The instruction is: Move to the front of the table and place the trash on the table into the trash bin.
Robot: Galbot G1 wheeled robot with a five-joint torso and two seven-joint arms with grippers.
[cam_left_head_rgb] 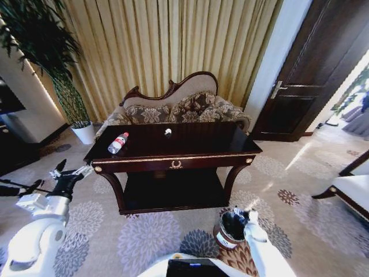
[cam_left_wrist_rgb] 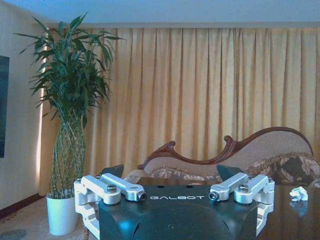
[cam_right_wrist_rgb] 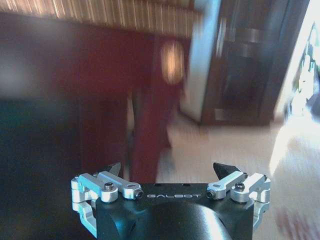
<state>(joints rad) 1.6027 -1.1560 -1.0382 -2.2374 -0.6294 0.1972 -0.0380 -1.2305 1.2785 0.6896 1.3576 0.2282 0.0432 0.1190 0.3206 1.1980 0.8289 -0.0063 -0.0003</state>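
- Currently the robot stands before the long front edge of the dark glossy tabletop [cam_left_head_rgb: 190, 144], whose gold trim and emblem face the head camera; the patterned sofa [cam_left_head_rgb: 184, 107] sits just behind it
- a clear plastic bottle [cam_left_head_rgb: 117, 142] with a red cap lies on its side near the tabletop's left end; a white crumpled scrap [cam_left_head_rgb: 168, 132] rests close to the back edge, about midway along; I see no orange scrap
- the left pincer [cam_left_head_rgb: 74, 173] is raised just off the tabletop's left front corner, its fingers spread apart and gripping nothing; in the left wrist view the scrap [cam_left_wrist_rgb: 299, 193] lies well off to one side of that pincer [cam_left_wrist_rgb: 170, 174]
- the right pincer [cam_left_head_rgb: 243, 216] hangs low directly over the small round trash bin [cam_left_head_rgb: 229, 232] on the carpet by the right front leg; in the right wrist view that pincer [cam_right_wrist_rgb: 167, 170] is also spread wide and empty
- risks, as I judge them: the bottle is round and lying flat, so a grasp off its middle could roll it off the left edge; the scrap is far back, and a long reach may snag the gold trim; the right arm, so close to the bin, could knock it over
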